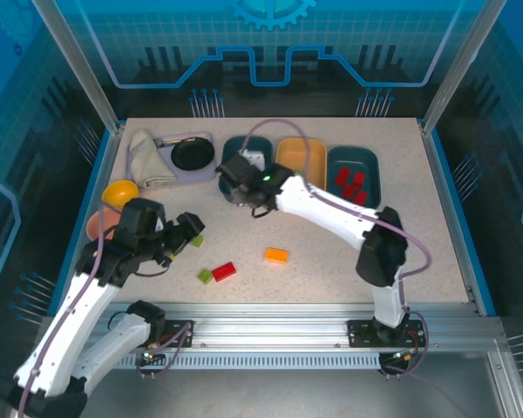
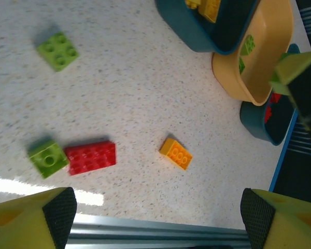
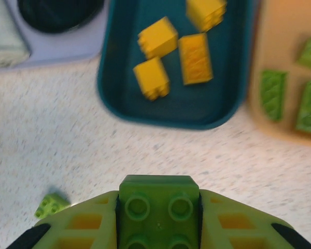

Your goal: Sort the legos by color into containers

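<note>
Sorting looks approx. three-quarters done on the bench (image 1: 331, 287). The orange-tan tray (image 1: 301, 161) holds green bricks (image 3: 273, 93). The teal tray to its left (image 3: 217, 101) has four yellow bricks (image 3: 196, 58), and the teal tray to its right (image 1: 353, 152) has the red bricks (image 1: 352, 183).

Left to sort, loose in front of the orange-tan tray:
- a red brick (image 2: 90, 157)
- an orange brick (image 2: 176, 154)
- one green square (image 2: 48, 158)
- a second green square (image 2: 57, 50)

Right gripper (image 3: 158, 233), just short of that tray, is clamped on a green brick (image 3: 158, 199). Left gripper (image 2: 158, 207), farther from it, hangs wide open w/ nothing inside.

Tabletop (image 1: 327, 280) front-right is free; right arm (image 1: 322, 207) crosses ctr, prob. blocking the trays (image 1: 301, 161).
</note>
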You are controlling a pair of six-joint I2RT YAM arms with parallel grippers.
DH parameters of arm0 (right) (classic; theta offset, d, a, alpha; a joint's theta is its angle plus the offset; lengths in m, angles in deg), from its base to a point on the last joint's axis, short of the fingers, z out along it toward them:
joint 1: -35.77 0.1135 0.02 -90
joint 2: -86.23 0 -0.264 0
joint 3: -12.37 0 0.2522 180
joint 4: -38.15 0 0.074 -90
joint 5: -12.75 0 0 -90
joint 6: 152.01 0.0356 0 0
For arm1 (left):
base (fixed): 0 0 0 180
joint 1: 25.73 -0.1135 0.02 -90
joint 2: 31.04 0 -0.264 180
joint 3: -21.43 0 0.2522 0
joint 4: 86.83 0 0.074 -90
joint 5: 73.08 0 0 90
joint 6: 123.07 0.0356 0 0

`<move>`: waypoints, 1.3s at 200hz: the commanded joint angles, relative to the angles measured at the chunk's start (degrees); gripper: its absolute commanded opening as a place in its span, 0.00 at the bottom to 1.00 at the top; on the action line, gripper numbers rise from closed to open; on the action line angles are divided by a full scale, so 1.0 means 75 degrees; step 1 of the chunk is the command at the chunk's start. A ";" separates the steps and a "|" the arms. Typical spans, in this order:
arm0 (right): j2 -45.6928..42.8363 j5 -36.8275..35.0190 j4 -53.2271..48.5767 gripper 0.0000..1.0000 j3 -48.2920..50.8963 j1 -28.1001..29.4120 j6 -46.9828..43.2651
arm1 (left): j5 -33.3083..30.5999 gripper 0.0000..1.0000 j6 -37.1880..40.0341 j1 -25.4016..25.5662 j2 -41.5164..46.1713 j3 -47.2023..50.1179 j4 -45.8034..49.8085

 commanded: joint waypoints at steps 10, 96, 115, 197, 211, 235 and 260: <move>-0.0074 0.0971 0.0576 0.26 0.0879 -0.1549 -0.0785 | 0.0085 0.86 0.0391 0.0700 -0.1380 -0.0852 -0.1524; 0.3024 0.3097 0.0174 0.30 -0.2249 -0.3914 -0.2342 | -0.0570 0.86 0.0287 0.1343 -0.4279 -0.2515 -0.2332; 0.3792 0.3241 -0.0080 0.31 -0.3051 -0.4097 -0.2496 | -0.0635 0.86 0.0287 0.1402 -0.4603 -0.2731 -0.2333; 0.4489 0.3538 -0.0827 0.62 -0.4448 -0.4288 -0.2754 | -0.0980 0.86 0.0159 0.1477 -0.4532 -0.2676 -0.1787; 0.3932 0.3463 -0.0650 0.69 -0.4073 -0.4198 -0.2892 | -0.1101 0.86 0.0158 0.1488 -0.4369 -0.2668 -0.1513; 0.2545 0.3341 -0.0167 0.74 -0.2958 -0.3944 -0.3195 | -0.1387 0.86 0.0112 0.1478 -0.3931 -0.2545 -0.0883; 0.0748 0.3485 0.0923 0.76 -0.0783 -0.3399 -0.3952 | -0.1870 0.86 -0.0099 0.1486 -0.3083 -0.2133 -0.0184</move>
